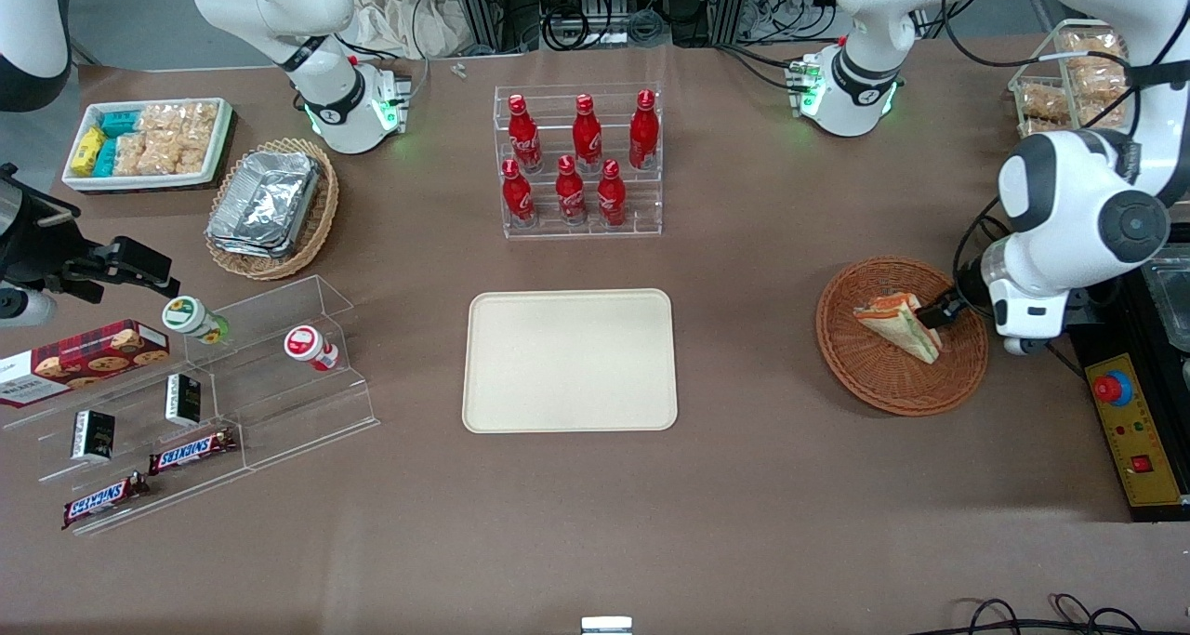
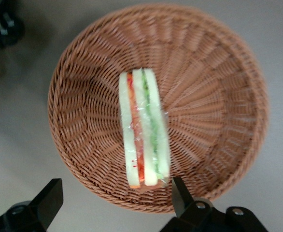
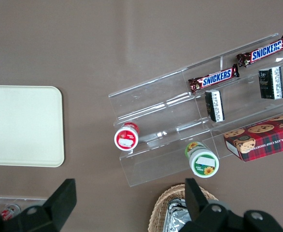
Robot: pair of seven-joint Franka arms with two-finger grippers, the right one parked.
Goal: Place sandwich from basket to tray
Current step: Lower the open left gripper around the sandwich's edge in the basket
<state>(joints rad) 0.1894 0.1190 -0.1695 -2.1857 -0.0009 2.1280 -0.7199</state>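
The sandwich (image 1: 897, 325) is a wrapped wedge of pale bread with orange-red and green layers. It stands on edge in the round reddish-brown wicker basket (image 1: 883, 384) toward the working arm's end of the table. My gripper (image 1: 941, 315) hangs well above the basket's rim, toward the sandwich's end. In the left wrist view the gripper (image 2: 116, 195) is open. One finger (image 2: 180, 193) appears close to the end of the sandwich (image 2: 145, 130), and the other finger (image 2: 52, 198) is outside the rim of the basket (image 2: 214, 96). The cream tray (image 1: 569, 361) lies bare at the table's middle.
A clear rack of red cola bottles (image 1: 581, 165) stands farther from the front camera than the tray. Toward the parked arm's end are a tan basket of foil containers (image 1: 270, 207), a white snack box (image 1: 149, 142) and an acrylic shelf (image 1: 279, 403). A control box (image 1: 1130, 430) sits beside the basket.
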